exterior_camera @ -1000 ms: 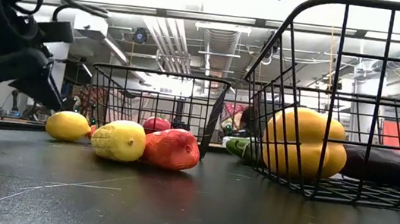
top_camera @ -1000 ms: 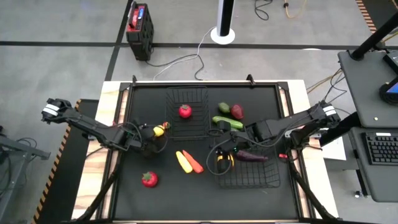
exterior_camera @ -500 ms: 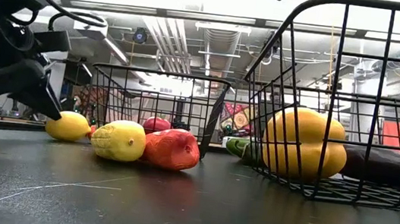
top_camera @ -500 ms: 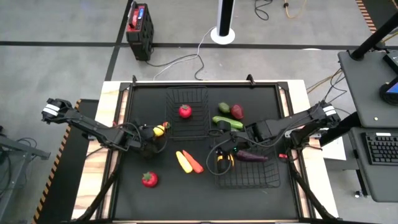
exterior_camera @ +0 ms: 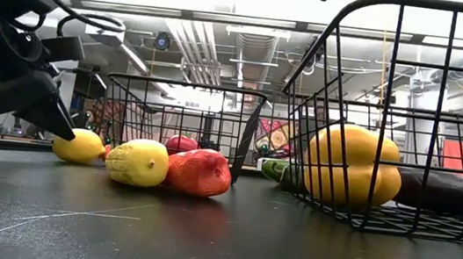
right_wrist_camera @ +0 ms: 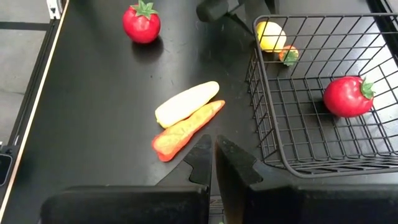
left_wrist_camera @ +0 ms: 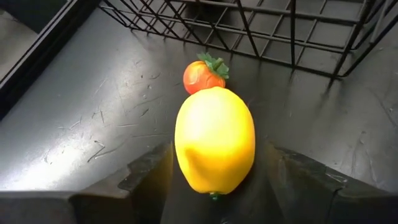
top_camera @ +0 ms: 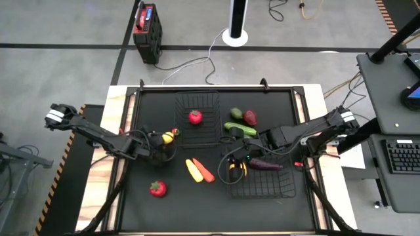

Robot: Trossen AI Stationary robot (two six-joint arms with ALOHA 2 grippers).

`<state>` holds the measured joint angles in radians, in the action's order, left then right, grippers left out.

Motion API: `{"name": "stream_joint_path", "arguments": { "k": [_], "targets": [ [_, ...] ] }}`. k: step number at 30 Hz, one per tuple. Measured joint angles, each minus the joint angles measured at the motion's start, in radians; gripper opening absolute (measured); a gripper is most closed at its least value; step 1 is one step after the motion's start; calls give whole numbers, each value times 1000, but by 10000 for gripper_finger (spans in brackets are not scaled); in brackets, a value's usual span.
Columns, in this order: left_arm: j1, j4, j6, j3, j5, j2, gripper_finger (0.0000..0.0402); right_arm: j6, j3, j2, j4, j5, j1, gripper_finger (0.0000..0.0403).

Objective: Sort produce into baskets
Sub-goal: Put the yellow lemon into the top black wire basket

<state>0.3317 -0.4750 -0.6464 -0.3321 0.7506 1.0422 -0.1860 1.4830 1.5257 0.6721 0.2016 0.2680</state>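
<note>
High view: the left gripper (top_camera: 159, 148) sits at about 9 o'clock on the black mat (top_camera: 151, 213), at the yellow lemon (top_camera: 168, 138), which lies just outside the far basket (top_camera: 198, 99). That basket holds one red tomato (top_camera: 195, 117). The right gripper (top_camera: 244, 157) hovers at 3 o'clock over the near basket (top_camera: 262, 190), which holds a yellow pepper (top_camera: 234, 169) and a dark eggplant (top_camera: 266, 165).

Low view: the left gripper (exterior_camera: 44, 106) now stands lower than a second ago, its tip down at the lemon (exterior_camera: 79, 145), which has not moved. I judge this a descent toward a pick.

Left wrist view: the fingers (left_wrist_camera: 152, 171) stand partly spread on either side of the lemon (left_wrist_camera: 214, 140), wider than a second ago, with nothing yet gripped. A small orange fruit (left_wrist_camera: 200, 75) touches the lemon's far end.

Right wrist view: the right fingers (right_wrist_camera: 200, 163) are pressed together and empty. Beyond them lie a pale yellow vegetable (right_wrist_camera: 185, 103) and a carrot (right_wrist_camera: 185, 130) side by side, with another tomato (right_wrist_camera: 141, 23) well apart.

No brand, label or writing is legible in any view.
</note>
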Motion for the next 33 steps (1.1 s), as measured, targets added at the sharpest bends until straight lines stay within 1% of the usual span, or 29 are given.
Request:
{"name": "stream_joint_path", "arguments": {
  "k": [7, 24, 33],
  "targets": [
    [0, 61, 42, 7, 28, 51, 236, 0, 0, 0, -3, 0, 0, 13],
    [0, 95, 15, 8, 40, 193, 232, -13, 0, 0, -5, 0, 0, 13],
    [0, 100, -2, 8, 40, 201, 226, -24, 0, 0, -4, 0, 0, 13]
  ]
}}
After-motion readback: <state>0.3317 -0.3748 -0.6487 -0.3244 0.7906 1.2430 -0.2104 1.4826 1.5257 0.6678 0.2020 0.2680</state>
